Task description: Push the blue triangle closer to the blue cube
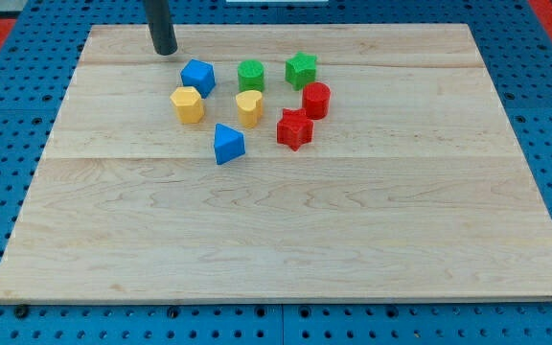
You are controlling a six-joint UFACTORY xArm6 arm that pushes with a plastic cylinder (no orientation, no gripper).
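Observation:
The blue triangle point(227, 144) lies on the wooden board, a little left of the middle. The blue cube point(198, 77) sits above it and slightly to the left, with a yellow hexagon block point(188, 104) between and to the left of them. My tip point(165, 50) stands near the view's top, just up and left of the blue cube, apart from it and far from the blue triangle.
A yellow heart block point(249, 107), a green cylinder point(251, 75), a green star point(302, 69), a red cylinder point(316, 100) and a red star point(294, 129) cluster right of the blue blocks. The wooden board point(286, 240) lies on a blue pegboard.

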